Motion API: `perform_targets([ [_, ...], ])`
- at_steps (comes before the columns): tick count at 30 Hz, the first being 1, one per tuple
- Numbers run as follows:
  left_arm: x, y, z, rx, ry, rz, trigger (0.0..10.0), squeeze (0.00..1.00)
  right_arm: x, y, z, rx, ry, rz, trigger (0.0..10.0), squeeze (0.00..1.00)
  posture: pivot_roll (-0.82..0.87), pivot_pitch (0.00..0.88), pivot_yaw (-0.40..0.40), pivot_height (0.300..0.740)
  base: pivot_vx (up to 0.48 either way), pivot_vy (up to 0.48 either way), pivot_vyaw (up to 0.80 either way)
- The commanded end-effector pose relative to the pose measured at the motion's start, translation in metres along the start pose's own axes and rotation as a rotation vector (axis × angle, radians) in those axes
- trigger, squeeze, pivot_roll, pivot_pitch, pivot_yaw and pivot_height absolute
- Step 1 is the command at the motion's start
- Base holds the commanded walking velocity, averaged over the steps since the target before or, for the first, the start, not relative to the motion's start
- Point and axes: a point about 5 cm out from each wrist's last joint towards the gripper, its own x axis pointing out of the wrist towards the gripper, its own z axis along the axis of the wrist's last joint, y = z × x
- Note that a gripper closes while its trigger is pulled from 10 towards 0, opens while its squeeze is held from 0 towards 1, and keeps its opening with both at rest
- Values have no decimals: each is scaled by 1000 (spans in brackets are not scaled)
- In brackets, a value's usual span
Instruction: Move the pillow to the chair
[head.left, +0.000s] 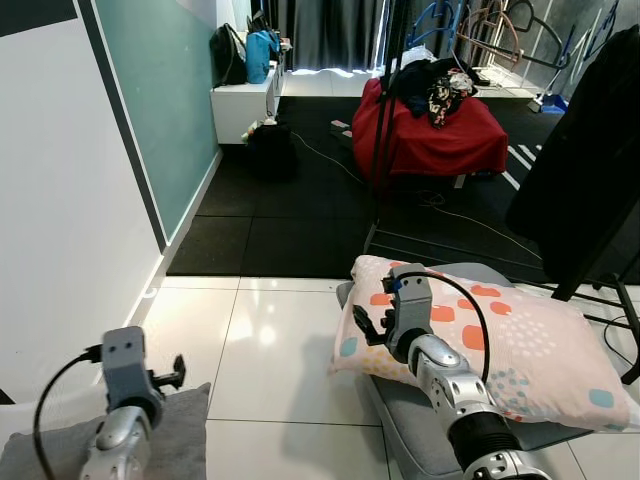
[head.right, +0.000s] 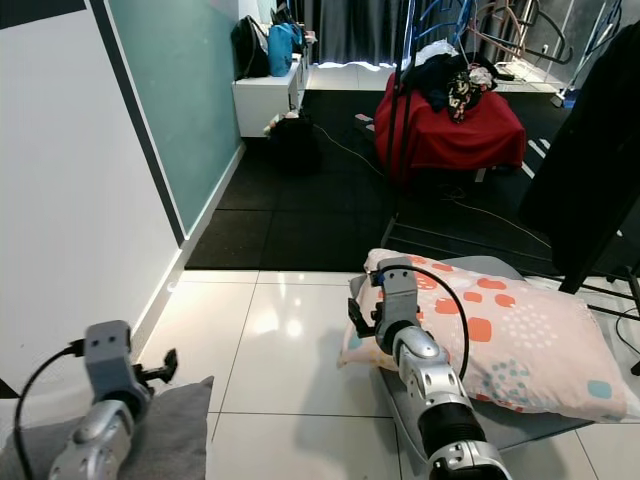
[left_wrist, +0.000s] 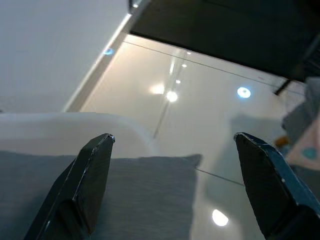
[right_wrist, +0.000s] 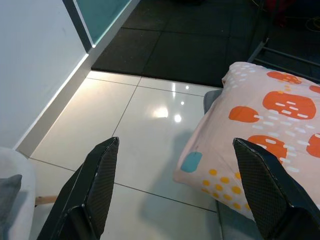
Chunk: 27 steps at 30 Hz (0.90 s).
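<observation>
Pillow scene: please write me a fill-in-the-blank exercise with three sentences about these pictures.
1. The pillow has orange and blue spots on a ____ cover.
2. It lies on a ____ seat.
3. The right end effector hangs above the pillow's edge with its fingers ____.

Missing words: pink; grey; open

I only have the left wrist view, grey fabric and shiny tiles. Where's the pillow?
Observer: The pillow lies on a grey seat above the floor, to the robot's right.
Operator: Is the right hand on it?
Observer: No. The right hand hangs open above the pillow's near corner, not touching.
Operator: What's my left hand over?
Observer: The left hand is open above a grey cushion by the white wall.
</observation>
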Motion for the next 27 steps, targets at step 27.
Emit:
perform_targets([
  [27,2,8,-2,-17,13,25,10000,0,1,2,1,22,0,7,10000,0,-93,33,-12,740,0,0,0],
])
